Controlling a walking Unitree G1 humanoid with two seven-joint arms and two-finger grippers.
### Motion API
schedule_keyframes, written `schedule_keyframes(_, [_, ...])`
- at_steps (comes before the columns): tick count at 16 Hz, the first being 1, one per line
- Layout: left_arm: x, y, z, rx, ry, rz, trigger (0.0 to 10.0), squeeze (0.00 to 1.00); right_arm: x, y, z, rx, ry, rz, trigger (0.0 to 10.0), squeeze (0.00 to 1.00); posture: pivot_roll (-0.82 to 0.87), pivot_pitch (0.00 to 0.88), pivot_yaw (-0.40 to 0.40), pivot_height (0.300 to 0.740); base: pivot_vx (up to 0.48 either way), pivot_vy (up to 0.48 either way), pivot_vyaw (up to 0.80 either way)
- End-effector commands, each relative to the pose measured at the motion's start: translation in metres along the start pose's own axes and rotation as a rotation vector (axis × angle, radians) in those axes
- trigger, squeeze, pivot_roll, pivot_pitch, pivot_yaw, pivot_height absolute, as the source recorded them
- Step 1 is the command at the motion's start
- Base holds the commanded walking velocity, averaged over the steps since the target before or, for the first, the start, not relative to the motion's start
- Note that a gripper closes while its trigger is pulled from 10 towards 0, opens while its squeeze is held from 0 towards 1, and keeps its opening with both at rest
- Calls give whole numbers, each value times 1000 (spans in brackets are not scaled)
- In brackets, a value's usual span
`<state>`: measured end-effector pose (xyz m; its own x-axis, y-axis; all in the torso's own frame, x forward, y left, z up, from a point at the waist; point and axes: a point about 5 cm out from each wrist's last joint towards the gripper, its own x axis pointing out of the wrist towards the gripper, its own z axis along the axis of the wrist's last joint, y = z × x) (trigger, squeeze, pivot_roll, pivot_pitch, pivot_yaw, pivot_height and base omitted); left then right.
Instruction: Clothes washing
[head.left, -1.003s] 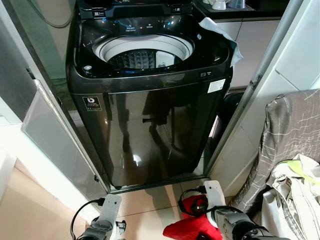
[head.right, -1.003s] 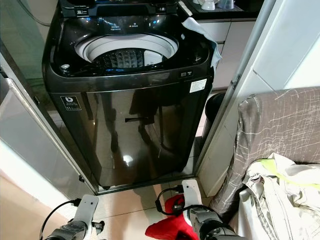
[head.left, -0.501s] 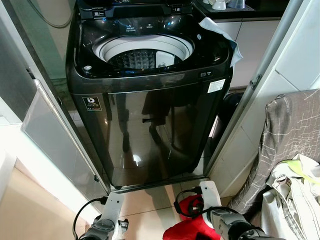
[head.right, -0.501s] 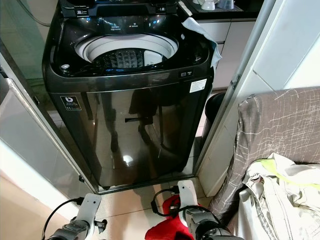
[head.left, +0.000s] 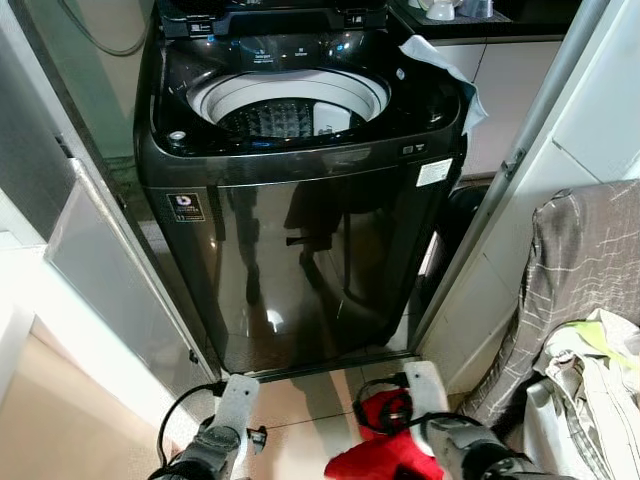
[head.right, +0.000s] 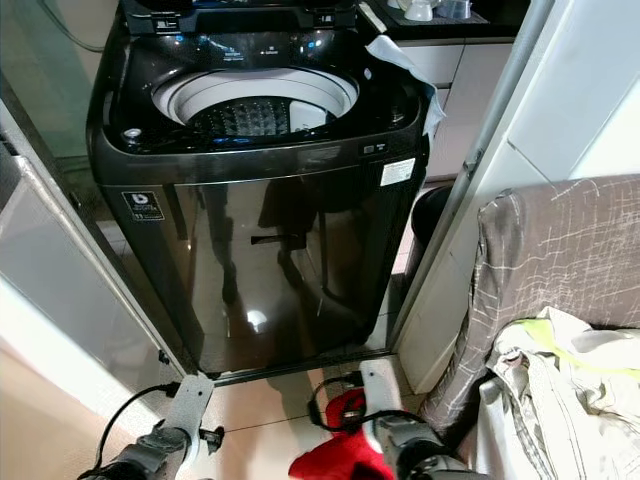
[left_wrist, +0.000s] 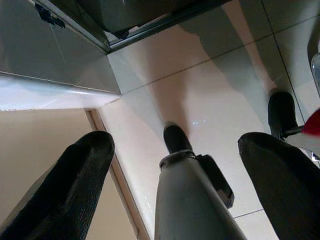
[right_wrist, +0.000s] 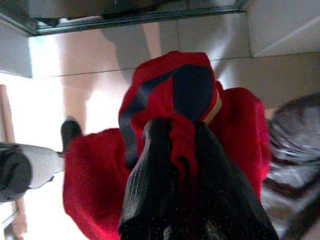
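Right gripper (right_wrist: 185, 150) pinches red garment (right_wrist: 170, 90), held low before washer (head.left: 300, 200); lid up, drum (head.left: 285, 115) ready for loading. Left gripper (left_wrist: 175, 165) spread, empty, over floor.

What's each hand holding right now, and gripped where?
Right hand: shut on the red garment, pinching a bunched fold of it between the fingers, the rest hanging around them. Left hand: open, nothing held.
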<state>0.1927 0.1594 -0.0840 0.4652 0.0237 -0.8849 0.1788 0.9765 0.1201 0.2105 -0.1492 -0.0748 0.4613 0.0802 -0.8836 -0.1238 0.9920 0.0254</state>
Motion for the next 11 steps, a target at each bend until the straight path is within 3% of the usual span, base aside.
schedule_keyframes(1, [0, 2, -4, 16, 14, 10, 10000, 0, 0, -4, 1, 6, -2, 0, 10000, 0, -37, 4, -5, 740, 0, 0, 0])
schedule_keyframes(6, [0, 3, -4, 7, 12, 12, 10000, 0, -1, -9, 4, 5, -7, -4, 10000, 0, -40, 8, -11, 740, 0, 0, 0])
schedule_keyframes(11, [0, 3, -2, 26, 10, 13, 10000, 0, -1, -3, 7, 1, -13, 2, 10000, 0, -45, 8, -12, 740, 0, 0, 0])
